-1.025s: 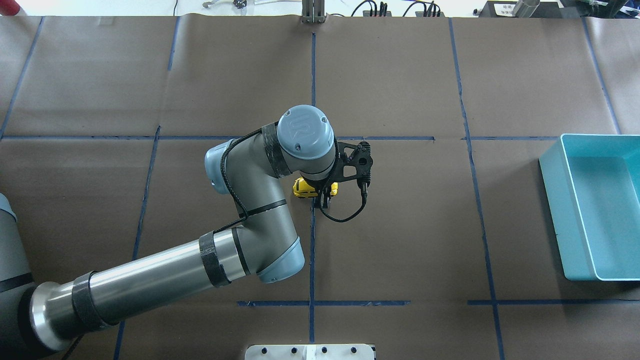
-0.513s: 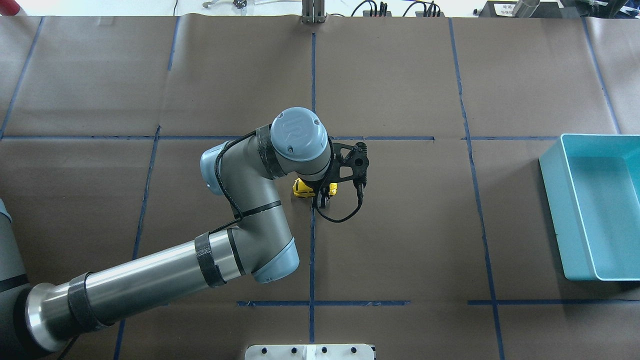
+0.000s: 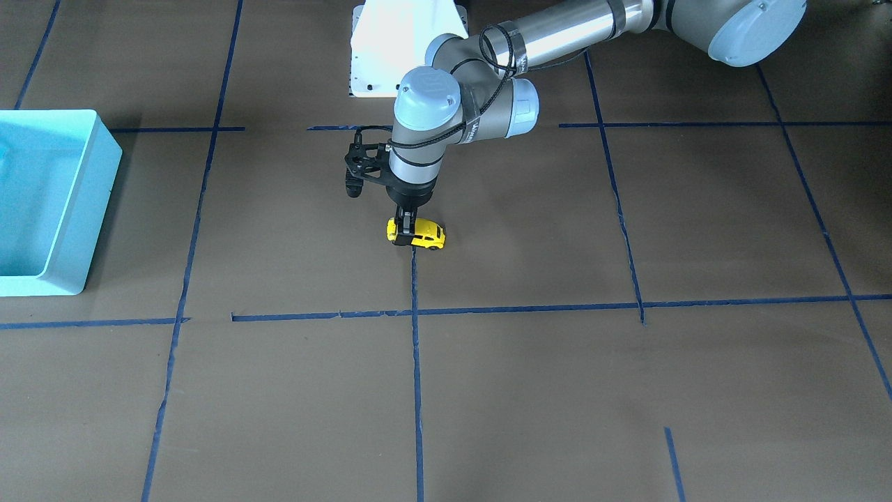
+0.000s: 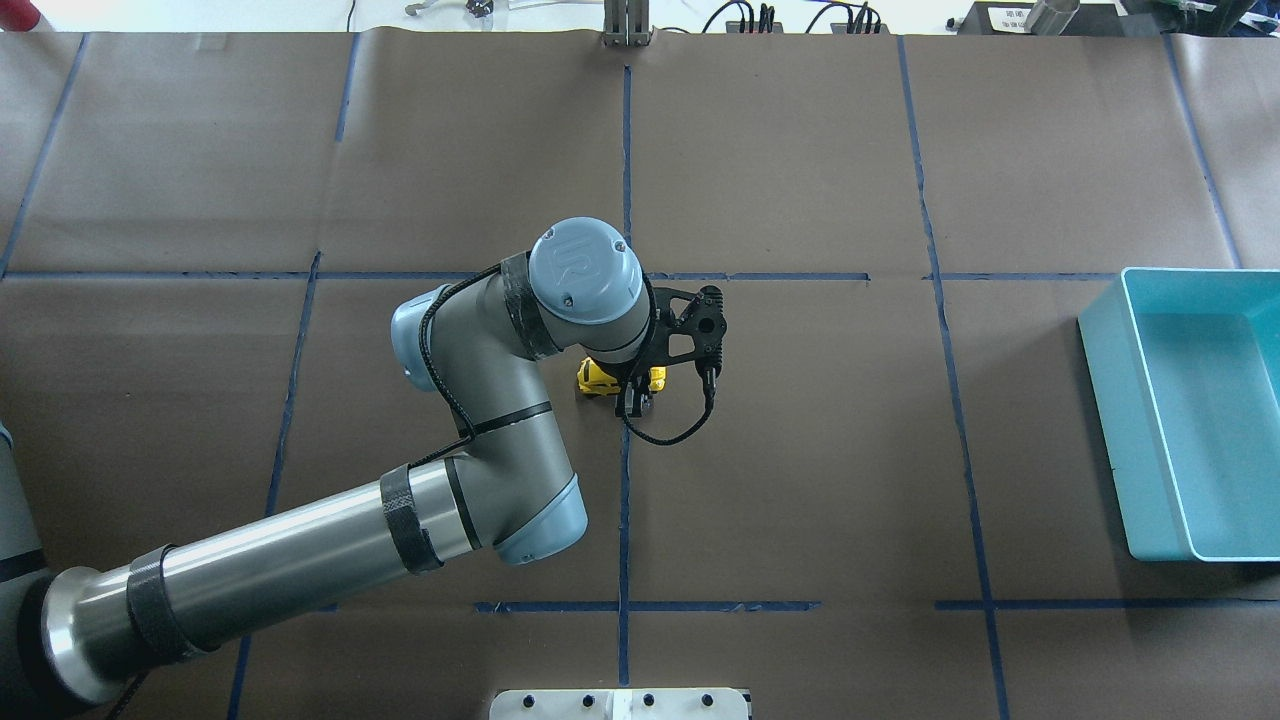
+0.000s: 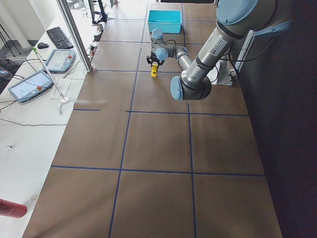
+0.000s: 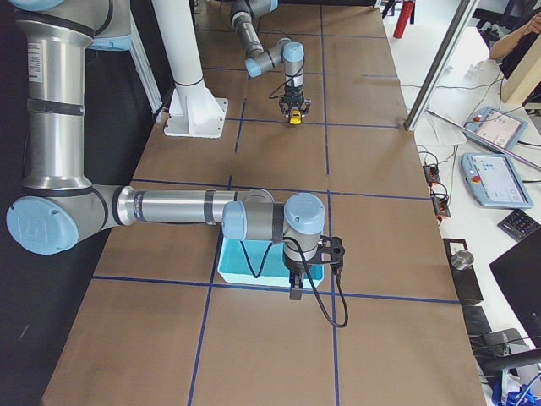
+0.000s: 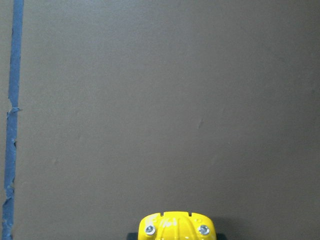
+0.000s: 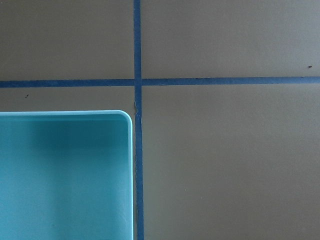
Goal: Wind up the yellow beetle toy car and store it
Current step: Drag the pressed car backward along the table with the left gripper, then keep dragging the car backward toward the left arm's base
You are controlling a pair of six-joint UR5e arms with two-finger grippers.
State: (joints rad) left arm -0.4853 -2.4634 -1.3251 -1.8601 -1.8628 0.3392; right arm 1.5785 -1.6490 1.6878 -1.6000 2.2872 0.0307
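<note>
Overhead exterior view: we see the brown table [image 4: 800, 180] w/ blue tape grid, left arm [image 4: 300, 560] reaching to centre, light blue bin [image 4: 1120, 420] at robot's right edge. Left gripper [image 3: 404, 229] points down, clamped on yellow beetle toy car [image 3: 421, 236], which sits on the table by a tape line, well apart from bin. Right gripper [image 6: 297, 292] is by bin's corner; we can't tell its state.

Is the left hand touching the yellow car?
Touching. The front-facing view shows the left hand clamped on one end of the yellow car.
</note>
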